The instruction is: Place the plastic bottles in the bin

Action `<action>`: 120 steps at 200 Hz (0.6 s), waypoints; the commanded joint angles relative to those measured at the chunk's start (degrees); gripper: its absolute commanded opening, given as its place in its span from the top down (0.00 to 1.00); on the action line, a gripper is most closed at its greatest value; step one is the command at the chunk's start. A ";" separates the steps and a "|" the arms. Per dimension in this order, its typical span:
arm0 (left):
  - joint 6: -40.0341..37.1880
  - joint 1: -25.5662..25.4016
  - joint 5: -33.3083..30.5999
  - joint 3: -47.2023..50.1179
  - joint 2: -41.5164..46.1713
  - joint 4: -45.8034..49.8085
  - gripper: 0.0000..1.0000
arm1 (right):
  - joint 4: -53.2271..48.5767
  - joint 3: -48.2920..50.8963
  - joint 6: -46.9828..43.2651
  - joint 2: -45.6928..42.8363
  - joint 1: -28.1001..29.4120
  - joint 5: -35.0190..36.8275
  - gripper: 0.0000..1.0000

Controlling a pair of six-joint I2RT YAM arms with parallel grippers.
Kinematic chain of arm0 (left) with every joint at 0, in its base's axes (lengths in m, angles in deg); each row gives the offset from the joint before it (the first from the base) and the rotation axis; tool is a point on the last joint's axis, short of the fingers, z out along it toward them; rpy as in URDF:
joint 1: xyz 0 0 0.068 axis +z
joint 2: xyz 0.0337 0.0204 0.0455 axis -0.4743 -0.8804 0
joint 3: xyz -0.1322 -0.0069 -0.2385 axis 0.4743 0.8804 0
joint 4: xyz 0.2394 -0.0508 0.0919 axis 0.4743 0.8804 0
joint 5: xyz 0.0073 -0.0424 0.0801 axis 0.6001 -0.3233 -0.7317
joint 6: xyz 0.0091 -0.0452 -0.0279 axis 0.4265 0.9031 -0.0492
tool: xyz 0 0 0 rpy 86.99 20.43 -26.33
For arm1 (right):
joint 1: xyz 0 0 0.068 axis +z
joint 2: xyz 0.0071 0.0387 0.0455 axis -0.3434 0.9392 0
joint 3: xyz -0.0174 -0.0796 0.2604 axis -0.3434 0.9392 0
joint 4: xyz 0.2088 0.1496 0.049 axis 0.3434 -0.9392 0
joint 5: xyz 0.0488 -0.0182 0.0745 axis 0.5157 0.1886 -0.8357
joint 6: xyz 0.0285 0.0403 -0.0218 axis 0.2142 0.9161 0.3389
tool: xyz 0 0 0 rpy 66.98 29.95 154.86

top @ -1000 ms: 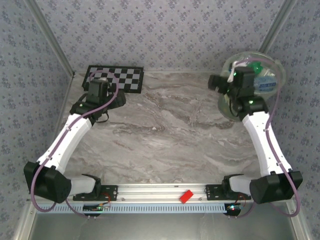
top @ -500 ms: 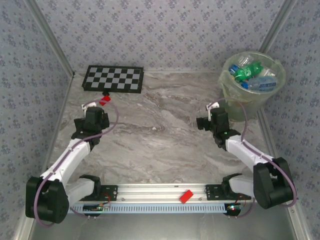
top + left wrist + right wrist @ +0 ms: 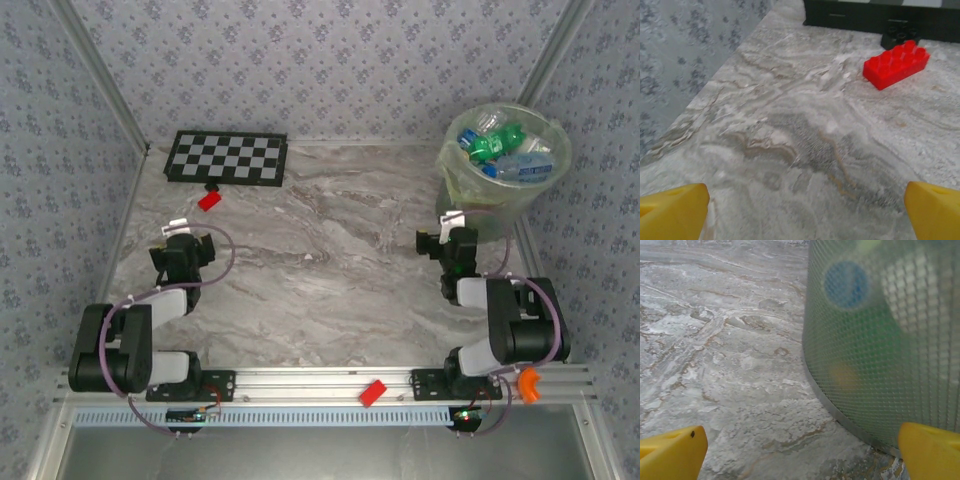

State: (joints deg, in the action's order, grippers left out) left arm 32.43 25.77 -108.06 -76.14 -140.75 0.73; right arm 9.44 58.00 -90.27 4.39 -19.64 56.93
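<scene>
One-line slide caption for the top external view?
Plastic bottles sit in the bin at far right; a red block lies by the chequered board.

Bottles (image 3: 497, 148) lie in the bin (image 3: 490, 208), far right of the table (image 3: 330, 262). Board (image 3: 228, 157) far left, small block (image 3: 209, 200) just before it.

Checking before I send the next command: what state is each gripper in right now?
Left gripper: open, holding nothing.
Right gripper: open, holding nothing, close beside the bin.

green, clear plastic bottles (image 3: 503, 150) piled inside pale-green bin (image 3: 452, 185), far-right corner.
</scene>
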 commanded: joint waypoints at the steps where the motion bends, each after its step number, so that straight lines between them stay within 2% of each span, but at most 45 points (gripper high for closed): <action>1: -2.17 1.26 7.56 -0.38 -3.78 -12.63 0.00 | 12.94 3.04 0.80 3.24 -0.71 -7.47 0.01; 30: -4.85 1.26 13.17 -2.02 -13.16 -19.58 0.00 | 10.84 2.20 0.74 2.83 -1.32 -8.77 0.01; 40: -4.25 2.19 15.98 -4.74 -11.28 -10.40 0.00 | 8.34 0.92 1.23 2.81 -1.53 -7.99 0.01; 46: -3.80 3.04 17.48 -4.53 -12.15 -12.59 0.00 | 5.82 -0.34 1.63 2.81 -1.65 -7.30 0.01; 52: -3.77 3.14 17.12 -3.76 -12.60 -15.03 0.00 | 3.53 -1.41 2.28 2.94 -1.75 -6.46 0.01; 62: -3.52 3.12 16.96 -4.66 -11.54 -11.17 0.00 | 3.19 -1.98 3.32 3.03 -2.42 -5.41 0.01; 72: -3.58 3.10 16.94 -4.06 -12.21 -13.69 0.00 | 3.22 -2.07 3.45 3.04 -2.54 -5.13 0.01; 120: -4.38 3.07 18.69 -4.63 -11.89 -11.89 0.00 | 3.37 -1.98 3.38 3.03 -2.45 -4.76 0.01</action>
State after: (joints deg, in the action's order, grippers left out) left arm 29.17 28.69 -92.01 -79.50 -153.25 -10.24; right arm 13.24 56.92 -87.73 6.97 -21.74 51.16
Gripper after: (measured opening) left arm 0.997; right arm 0.994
